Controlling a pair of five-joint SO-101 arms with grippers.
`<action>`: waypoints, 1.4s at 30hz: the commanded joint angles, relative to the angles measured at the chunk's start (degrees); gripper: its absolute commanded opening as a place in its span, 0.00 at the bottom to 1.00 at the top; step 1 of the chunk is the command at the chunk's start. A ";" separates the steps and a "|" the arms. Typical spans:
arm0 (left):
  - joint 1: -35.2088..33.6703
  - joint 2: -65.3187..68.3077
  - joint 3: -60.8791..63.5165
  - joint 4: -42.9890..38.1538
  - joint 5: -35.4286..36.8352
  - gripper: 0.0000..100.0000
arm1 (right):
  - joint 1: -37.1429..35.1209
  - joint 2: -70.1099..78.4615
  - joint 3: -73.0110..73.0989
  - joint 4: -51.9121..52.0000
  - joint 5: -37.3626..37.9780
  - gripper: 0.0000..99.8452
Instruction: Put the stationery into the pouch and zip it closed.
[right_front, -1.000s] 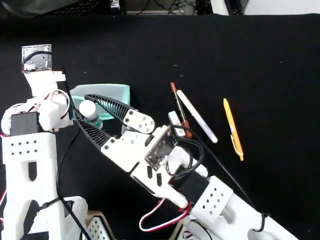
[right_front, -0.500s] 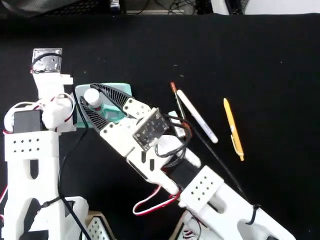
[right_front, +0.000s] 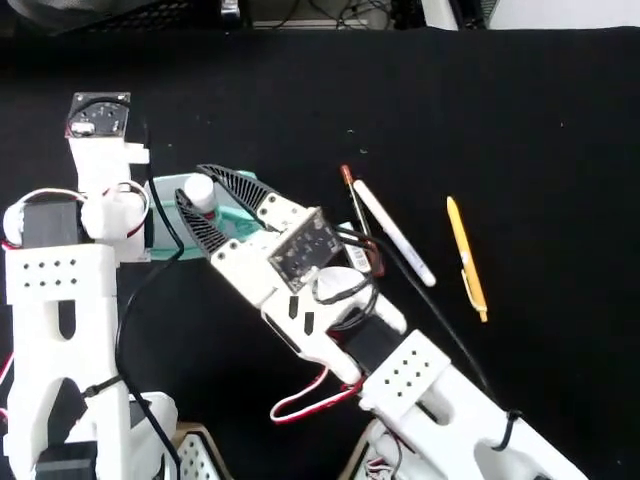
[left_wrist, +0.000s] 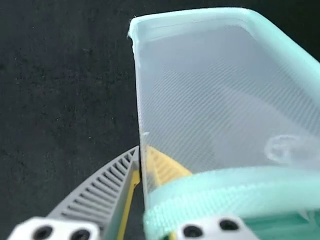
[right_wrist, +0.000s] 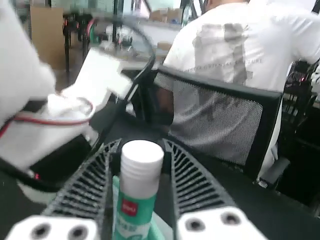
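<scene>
Mint-green mesh pouch (left_wrist: 215, 100) sits at the left of the black table (right_front: 520, 120), just beside the left arm. The left gripper (left_wrist: 142, 152) is clamped on the pouch's side edge near the zip band: its grey ribbed finger lies outside the wall, and its yellow finger shows through the mesh from the other side.

The right arm stretches across from the lower right. The right gripper (right_wrist: 141, 145) is closed on a glue stick (right_wrist: 135, 200), with a black ribbed finger pressed against each side of the green body just below the white cap. From the high view the glue stick (right_front: 200, 190) hangs over the pouch (right_front: 165, 188), cap pointing toward the far left. Whether it touches the pouch cannot be told.

Three pens lie on the table to the right of the pouch, well apart from it. A brown pen (right_front: 352, 198) and a white pen (right_front: 393, 233) lie side by side, almost touching at their far ends. A yellow pen (right_front: 466, 258) lies alone farther right.
</scene>
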 joint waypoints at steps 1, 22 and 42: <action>-0.04 -0.09 -3.30 3.43 -1.49 0.03 | -0.09 0.22 -5.76 8.26 2.99 0.15; -0.31 -0.18 -2.59 2.99 -1.58 0.03 | 1.76 -9.98 -9.89 27.69 3.34 0.05; 0.13 -24.09 -4.18 3.16 2.02 0.03 | 16.70 -39.69 1.80 48.97 3.08 0.21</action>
